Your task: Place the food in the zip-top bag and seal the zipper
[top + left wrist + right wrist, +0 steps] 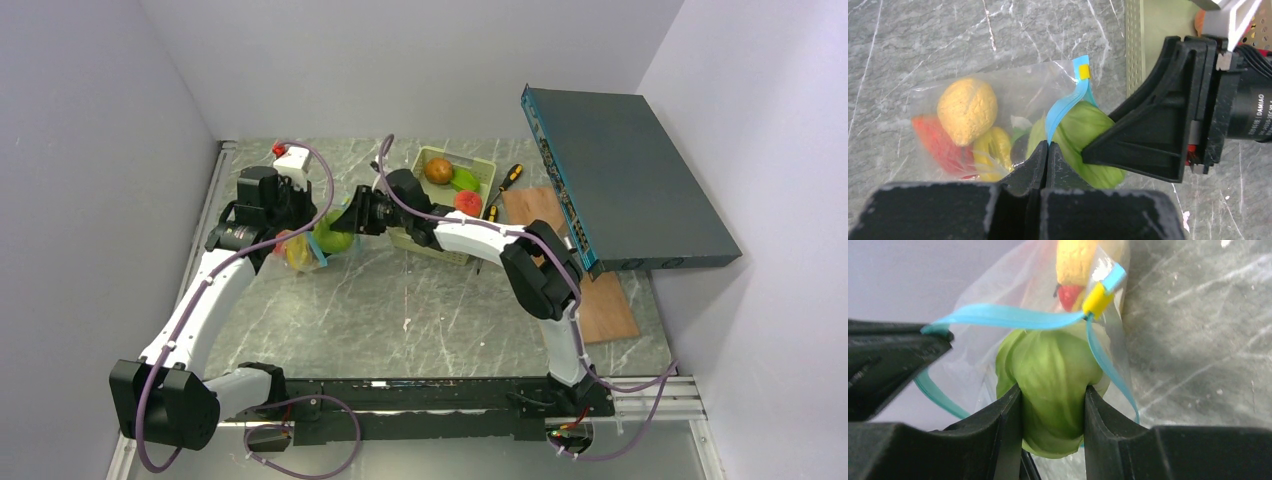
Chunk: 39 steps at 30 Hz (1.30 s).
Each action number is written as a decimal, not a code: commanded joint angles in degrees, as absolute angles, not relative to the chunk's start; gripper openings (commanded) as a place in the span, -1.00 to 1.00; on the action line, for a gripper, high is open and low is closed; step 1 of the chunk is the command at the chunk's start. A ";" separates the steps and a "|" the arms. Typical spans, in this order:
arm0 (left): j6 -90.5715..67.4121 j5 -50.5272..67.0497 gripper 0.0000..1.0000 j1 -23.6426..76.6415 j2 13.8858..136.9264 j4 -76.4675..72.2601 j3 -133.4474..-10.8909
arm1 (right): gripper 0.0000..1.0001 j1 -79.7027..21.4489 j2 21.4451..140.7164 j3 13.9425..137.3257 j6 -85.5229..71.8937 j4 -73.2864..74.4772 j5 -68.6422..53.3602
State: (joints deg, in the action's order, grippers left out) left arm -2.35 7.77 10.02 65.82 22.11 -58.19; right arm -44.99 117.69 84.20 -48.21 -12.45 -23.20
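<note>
1. The zip-top bag (1018,90) lies on the grey marble surface (400,310), in the far left part, just left of a pale green basket (487,170).
2. The left gripper (1047,150) has its jaws pressed together, clamped on the light blue zipper (1063,107) at the near end of the bag's mouth.
3. From that pinch the zipper curves up to a small yellow slider (1084,72) at the far corner of the mouth.
4. The right gripper (1053,405) reaches in from the right; its jaws are clamped on a green vegetable (1053,365), one on each side.
5. The green vegetable sits in the bag's mouth, between the two parted zipper strips, its near end outside the plastic.
6. Already inside the bag are a lumpy yellow-brown fruit (967,111), a red piece (938,145) and a yellow piece (993,147), pressed against one another.
7. The basket holds a brown fruit (438,170), a green piece (463,180) and a red fruit (468,202).
8. Two screwdrivers (510,177) lie just right of the basket.
9. A dark teal flat box (630,190) stands tilted at the far right, above a wooden board (600,300).
</note>
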 commanded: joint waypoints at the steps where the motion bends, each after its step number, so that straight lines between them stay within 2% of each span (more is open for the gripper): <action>1: -2.25 10.09 -1.00 10.46 64.62 21.08 -59.23 | -0.98 -45.56 119.36 91.72 -50.11 -16.09 -21.43; 12: -3.23 12.23 -1.00 10.46 64.24 20.11 -59.02 | -0.38 -48.36 126.73 101.09 -49.95 -13.05 -18.68; 18: -3.51 10.20 -1.00 10.46 63.86 20.26 -58.79 | 0.32 -48.70 128.20 101.98 -47.83 -12.45 -18.53; 22: -3.69 9.65 -1.00 10.45 63.71 20.14 -58.80 | 0.59 -48.69 127.85 103.09 -45.40 -8.27 -19.74; 33: -3.70 6.70 -1.00 10.46 63.11 20.43 -58.62 | 0.80 -48.02 120.39 98.39 -41.44 -2.05 -20.85; 39: -3.69 6.46 -1.00 10.46 62.96 20.41 -58.64 | 0.81 -46.84 116.83 95.00 -41.27 -1.16 -21.63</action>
